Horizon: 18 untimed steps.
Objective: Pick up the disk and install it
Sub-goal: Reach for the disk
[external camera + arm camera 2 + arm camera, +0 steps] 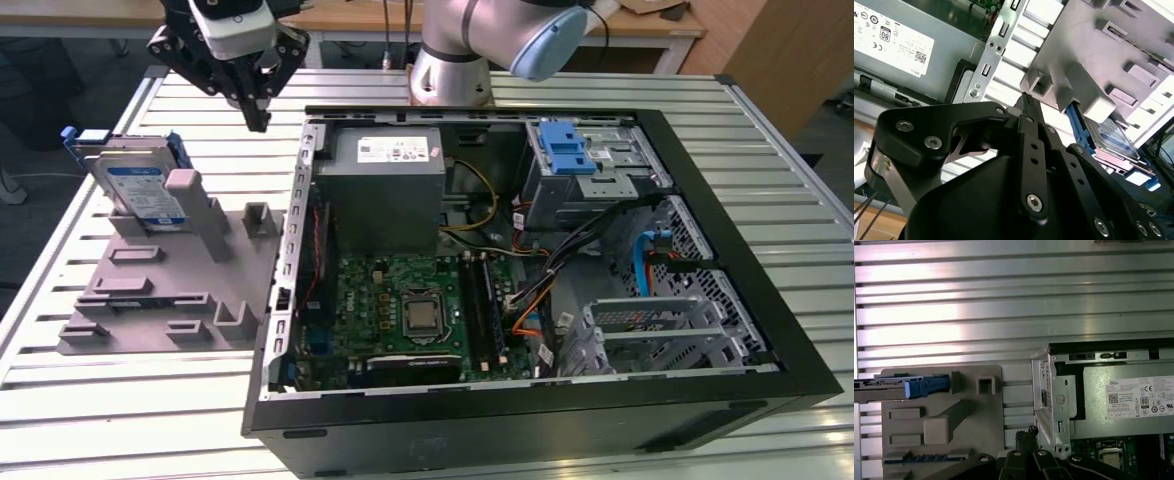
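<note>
Disk (140, 190) stands upright; hand (256, 122) hovers nearby, pinched, pointing down.

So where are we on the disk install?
Nothing done yet: the disk stands in the grey holder outside the computer case. The gripper hangs shut and empty above the table, between holder and case. Pickup and install are both left.
</note>
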### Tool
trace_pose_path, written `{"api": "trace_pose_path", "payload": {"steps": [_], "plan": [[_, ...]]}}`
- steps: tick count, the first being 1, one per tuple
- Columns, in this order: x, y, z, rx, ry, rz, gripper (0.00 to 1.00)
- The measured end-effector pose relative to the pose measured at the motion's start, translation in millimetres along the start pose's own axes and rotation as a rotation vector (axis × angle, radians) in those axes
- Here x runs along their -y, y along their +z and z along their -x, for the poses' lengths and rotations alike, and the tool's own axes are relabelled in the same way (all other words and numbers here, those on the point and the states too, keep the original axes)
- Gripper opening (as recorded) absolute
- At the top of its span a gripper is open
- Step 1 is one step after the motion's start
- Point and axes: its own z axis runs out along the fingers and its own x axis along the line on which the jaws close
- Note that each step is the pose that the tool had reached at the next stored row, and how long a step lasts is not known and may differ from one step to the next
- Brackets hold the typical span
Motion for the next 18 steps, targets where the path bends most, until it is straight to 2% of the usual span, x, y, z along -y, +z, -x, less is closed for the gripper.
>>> {"api": "trace_pose_path", "payload": {"steps": [5, 18], "plan": [[-0.2, -0.2, -12.6, 0.0000, 0.000, 0.0000, 0.11], [-0.1, -0.2, -13.5, 0.0001, 0.000, 0.0000, 0.11]]}}
